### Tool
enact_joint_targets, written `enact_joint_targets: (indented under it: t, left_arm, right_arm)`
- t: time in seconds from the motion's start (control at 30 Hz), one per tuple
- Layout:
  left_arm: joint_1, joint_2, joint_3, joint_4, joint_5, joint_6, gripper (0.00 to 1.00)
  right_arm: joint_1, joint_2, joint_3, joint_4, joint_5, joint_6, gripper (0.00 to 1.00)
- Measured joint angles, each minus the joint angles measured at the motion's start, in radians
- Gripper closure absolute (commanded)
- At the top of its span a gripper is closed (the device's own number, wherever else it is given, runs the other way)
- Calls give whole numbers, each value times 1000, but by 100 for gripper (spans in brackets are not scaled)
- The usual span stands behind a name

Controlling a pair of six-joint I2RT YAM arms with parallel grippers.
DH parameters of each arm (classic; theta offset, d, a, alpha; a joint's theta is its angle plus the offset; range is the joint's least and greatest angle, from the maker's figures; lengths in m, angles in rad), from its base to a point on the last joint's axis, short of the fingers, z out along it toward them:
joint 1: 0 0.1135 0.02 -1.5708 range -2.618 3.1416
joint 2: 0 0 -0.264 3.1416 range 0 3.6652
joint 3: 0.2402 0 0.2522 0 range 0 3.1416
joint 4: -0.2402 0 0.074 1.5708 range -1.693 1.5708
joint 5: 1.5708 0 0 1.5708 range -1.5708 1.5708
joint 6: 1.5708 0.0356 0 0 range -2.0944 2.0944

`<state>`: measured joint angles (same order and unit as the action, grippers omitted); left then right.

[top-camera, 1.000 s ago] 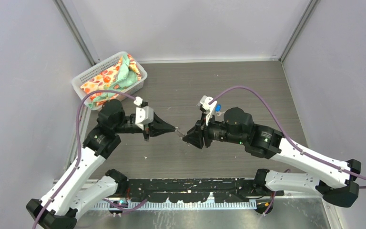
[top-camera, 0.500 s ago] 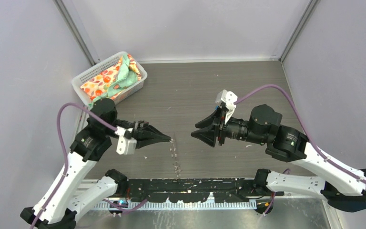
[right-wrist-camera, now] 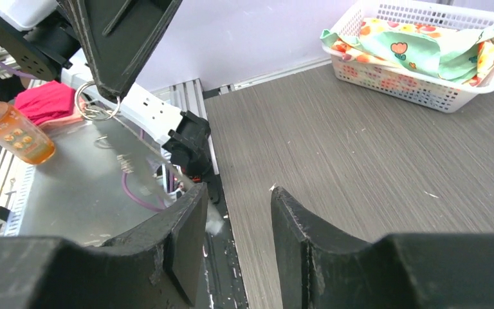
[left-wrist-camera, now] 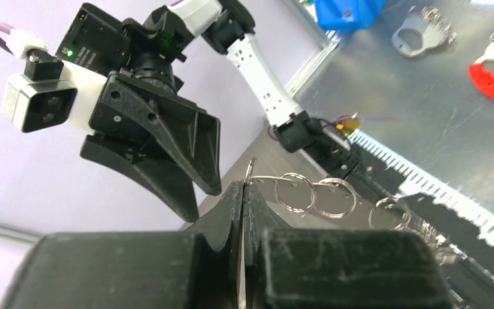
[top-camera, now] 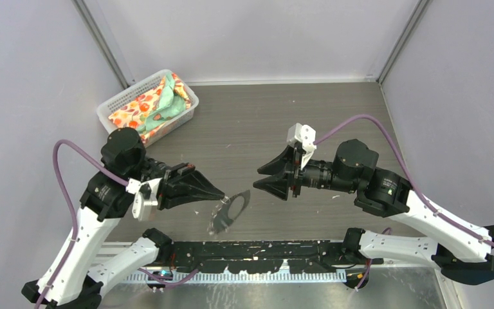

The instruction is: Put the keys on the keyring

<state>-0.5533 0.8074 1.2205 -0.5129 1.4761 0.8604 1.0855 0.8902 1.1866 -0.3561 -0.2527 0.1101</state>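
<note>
I have the left gripper [top-camera: 222, 193] pinched tight on the ring [top-camera: 229, 210], dangling it toward the right gripper [top-camera: 258, 178], gaping and empty, presumably for threading; I can't spot the keys.

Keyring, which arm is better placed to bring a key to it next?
Right. The right end effector is open and empty, facing the keyring; the left end effector is shut on that keyring, holding it up. No key shows in these views.
</note>
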Motion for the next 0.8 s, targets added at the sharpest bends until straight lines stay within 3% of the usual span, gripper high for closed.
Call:
enact_joint_targets:
  t: [0.23, 0.5, 0.8]
  left_arm:
    - [-28, 3, 0, 76, 20, -153, 100]
    - [-31, 18, 0, 110, 6, -285, 100]
    - [-31, 52, 0, 119, -43, -419, 100]
  right_arm:
    - [0, 0, 6, 31, -26, 7, 53]
    - [0, 0, 10, 51, -57, 46, 42]
    - [0, -10, 10, 54, -61, 54, 39]
